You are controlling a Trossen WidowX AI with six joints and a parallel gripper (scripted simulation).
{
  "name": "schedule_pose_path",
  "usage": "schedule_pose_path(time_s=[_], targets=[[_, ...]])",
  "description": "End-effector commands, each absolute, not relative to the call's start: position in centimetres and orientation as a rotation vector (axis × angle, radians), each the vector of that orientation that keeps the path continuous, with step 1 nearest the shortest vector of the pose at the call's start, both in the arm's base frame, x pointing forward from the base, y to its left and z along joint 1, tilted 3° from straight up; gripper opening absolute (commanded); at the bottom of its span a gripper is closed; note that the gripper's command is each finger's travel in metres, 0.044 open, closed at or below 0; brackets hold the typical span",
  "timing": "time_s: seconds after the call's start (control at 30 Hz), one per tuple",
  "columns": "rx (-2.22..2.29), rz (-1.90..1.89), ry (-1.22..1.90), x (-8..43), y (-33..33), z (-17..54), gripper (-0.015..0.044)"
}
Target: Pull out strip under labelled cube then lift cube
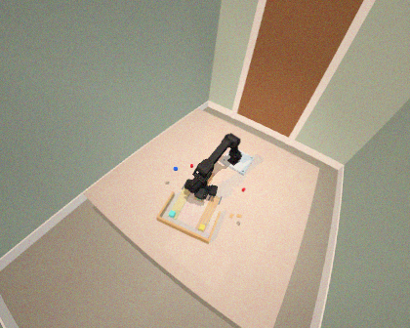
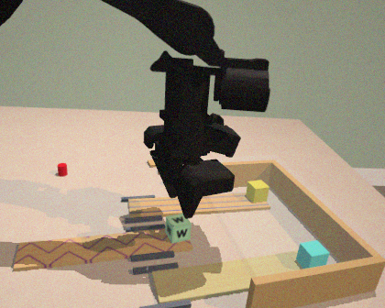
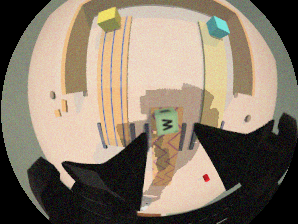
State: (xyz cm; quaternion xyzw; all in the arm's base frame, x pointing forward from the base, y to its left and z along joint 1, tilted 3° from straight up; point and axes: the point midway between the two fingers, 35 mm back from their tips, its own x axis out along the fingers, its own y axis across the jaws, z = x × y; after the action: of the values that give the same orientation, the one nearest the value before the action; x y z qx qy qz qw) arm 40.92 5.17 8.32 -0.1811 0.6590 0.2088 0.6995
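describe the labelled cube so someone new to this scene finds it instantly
Start at the wooden tray that is open on one side. Three strips run out of its open side; take the middle one, the zigzag strip. At its tray-side end sits the green cube, directly under the gripper, the only cube marked W; the yellow cube and cyan cube are plain.

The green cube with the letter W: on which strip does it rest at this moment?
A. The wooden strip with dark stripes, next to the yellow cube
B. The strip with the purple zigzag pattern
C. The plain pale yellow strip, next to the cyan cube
B: in the exterior view the green cube sits on the end of the zigzag strip, apart from the other two strips.
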Motion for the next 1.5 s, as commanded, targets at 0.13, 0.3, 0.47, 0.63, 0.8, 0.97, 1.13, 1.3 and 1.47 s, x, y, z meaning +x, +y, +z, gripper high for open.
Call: schedule_pose_path(time_s=[0.13, 0.3, 0.47, 0.63, 0.8, 0.97, 1.13, 1.3, 1.47], targets=[[-0.401, 0.461, 1.474, 41.0, 5.2, 6.9, 0.0250], [-0.401, 0.461, 1.475, 41.0, 5.3, 6.0, 0.0250], [-0.401, 0.461, 1.475, 41.0, 5.3, 5.2, 0.0250], [-0.401, 0.461, 1.475, 41.0, 5.3, 4.4, 0.0250], [-0.401, 0.461, 1.475, 41.0, 5.4, 3.6, 0.0250], [-0.403, 0.466, 1.472, 41.0, 5.4, 3.8, 0.0224], [-0.403, 0.466, 1.472, 41.0, 5.4, 3.8, 0.0132], [-0.403, 0.466, 1.472, 41.0, 5.4, 3.8, 0.0098], [-0.403, 0.466, 1.473, 40.5, 5.3, 4.2, 0.0000]])
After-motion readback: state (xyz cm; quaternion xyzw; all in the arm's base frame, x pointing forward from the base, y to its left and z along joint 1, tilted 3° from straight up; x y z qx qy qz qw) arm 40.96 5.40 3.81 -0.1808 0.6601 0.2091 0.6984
